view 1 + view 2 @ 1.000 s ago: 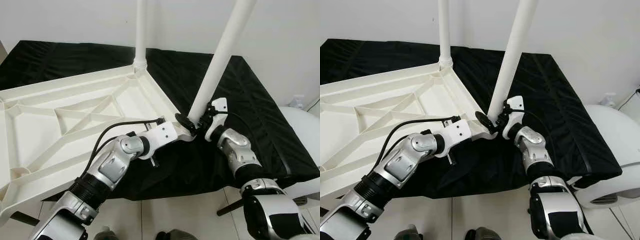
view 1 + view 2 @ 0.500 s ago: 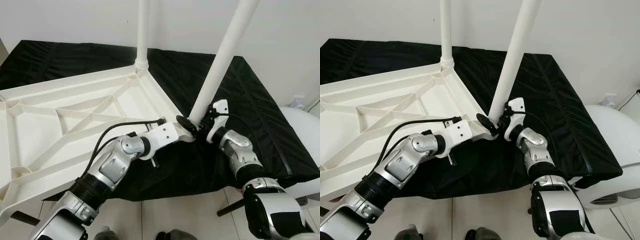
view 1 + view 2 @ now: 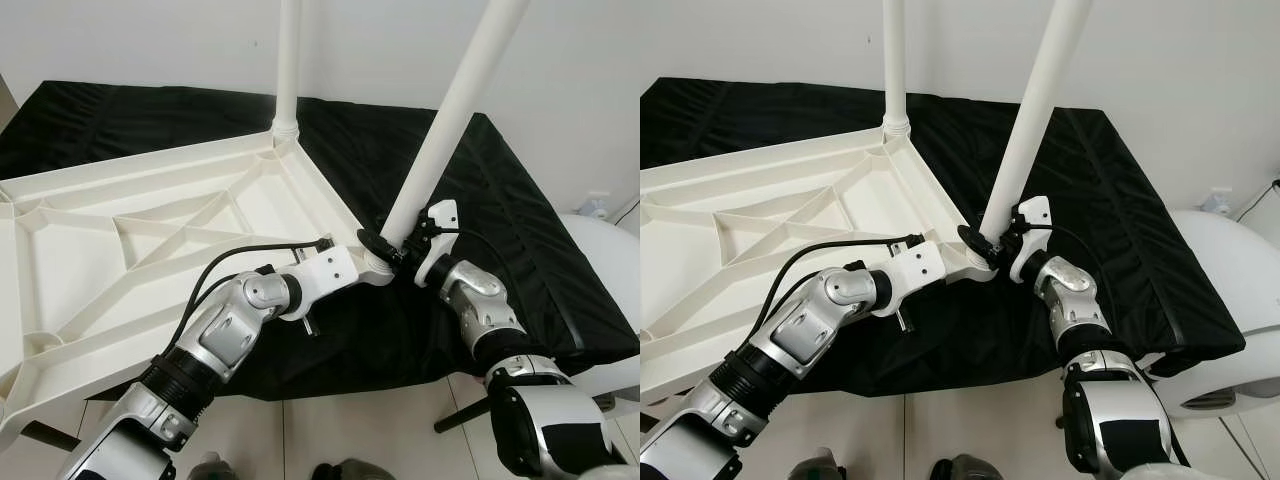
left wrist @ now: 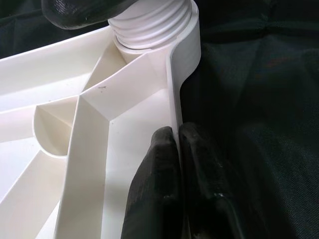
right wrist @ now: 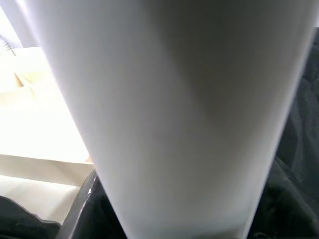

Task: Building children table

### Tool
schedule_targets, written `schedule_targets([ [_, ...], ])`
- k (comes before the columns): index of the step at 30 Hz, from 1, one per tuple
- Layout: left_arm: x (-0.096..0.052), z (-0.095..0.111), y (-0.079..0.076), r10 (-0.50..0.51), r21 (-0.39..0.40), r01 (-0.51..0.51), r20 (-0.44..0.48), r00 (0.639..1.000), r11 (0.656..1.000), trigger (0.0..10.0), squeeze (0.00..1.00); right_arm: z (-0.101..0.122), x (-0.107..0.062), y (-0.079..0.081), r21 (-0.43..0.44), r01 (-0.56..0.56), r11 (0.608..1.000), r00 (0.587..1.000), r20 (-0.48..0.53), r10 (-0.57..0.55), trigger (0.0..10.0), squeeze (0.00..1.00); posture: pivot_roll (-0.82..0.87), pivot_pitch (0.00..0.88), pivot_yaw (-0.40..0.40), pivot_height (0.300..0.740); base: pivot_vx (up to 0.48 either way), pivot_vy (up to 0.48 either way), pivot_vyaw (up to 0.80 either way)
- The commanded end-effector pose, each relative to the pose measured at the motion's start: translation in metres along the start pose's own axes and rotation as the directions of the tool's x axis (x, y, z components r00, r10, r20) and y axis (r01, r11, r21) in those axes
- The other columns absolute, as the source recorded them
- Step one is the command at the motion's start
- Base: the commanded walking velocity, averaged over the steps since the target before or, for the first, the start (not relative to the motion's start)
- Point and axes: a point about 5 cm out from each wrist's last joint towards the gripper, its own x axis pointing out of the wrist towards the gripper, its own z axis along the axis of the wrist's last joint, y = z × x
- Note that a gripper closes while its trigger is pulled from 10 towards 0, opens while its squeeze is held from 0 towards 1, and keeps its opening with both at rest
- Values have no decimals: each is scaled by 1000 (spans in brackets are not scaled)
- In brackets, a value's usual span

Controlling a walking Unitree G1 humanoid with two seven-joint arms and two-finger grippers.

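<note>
A white plastic tabletop (image 3: 150, 230) lies upside down on a black-covered surface, ribs showing. One white leg (image 3: 288, 60) stands upright in its far corner. A second white leg (image 3: 450, 110) leans to the right, its threaded base (image 4: 149, 25) sitting in the near right corner socket. My left gripper (image 4: 182, 149) is shut on the tabletop's rim wall just beside that socket. My right gripper (image 3: 392, 250) is shut around the bottom of the leaning leg (image 5: 164, 114).
The black cloth (image 3: 500, 200) covers the work surface, ending at a near edge above the pale tiled floor (image 3: 350, 420). A white rounded object (image 3: 610, 250) sits at the far right. A white wall is behind.
The leaning leg has shifted slightly right and its base has settled closer into the corner socket. My right gripper followed it. The left arm has held still.
</note>
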Motion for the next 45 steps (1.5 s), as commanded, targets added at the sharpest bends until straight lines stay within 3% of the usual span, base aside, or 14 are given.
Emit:
schedule_targets([
  [1,4,5,-11,-89,16,89,24,996,996,10000,0,3,1,-4,6,30,1000,999,10,-30,10000,0,46,2,-92,740,0,0,0],
  [12,5,4,-13,-87,14,87,25,996,996,10000,0,-6,6,13,0,122,992,992,22,-122,10000,0,47,0,-98,740,0,0,0],
  [20,5,4,-13,-85,13,85,26,996,996,10000,0,-8,15,23,15,249,968,968,16,-249,10000,0,49,0,-99,740,0,0,0],
  [23,5,4,-14,-86,14,86,25,996,996,10000,0,-3,19,28,22,299,954,953,42,-300,10000,0,49,0,-97,740,0,0,0],
  [24,5,3,-14,-89,16,89,24,996,996,10000,0,2,23,32,44,368,929,926,66,-371,10000,0,50,0,-96,740,0,0,0],
  [30,5,3,-14,-91,18,91,24,996,996,10000,0,5,26,37,72,426,902,898,83,-431,10000,0,50,0,-96,740,0,0,0],
  [37,5,3,-14,-92,22,92,26,995,996,10000,0,8,27,52,76,583,809,803,97,-588,10000,0,53,0,-97,740,0,0,0],
  [45,5,3,-14,-91,21,91,27,995,996,10000,0,9,28,59,79,594,801,796,90,-599,10000,0,56,0,-99,740,0,0,0],
])
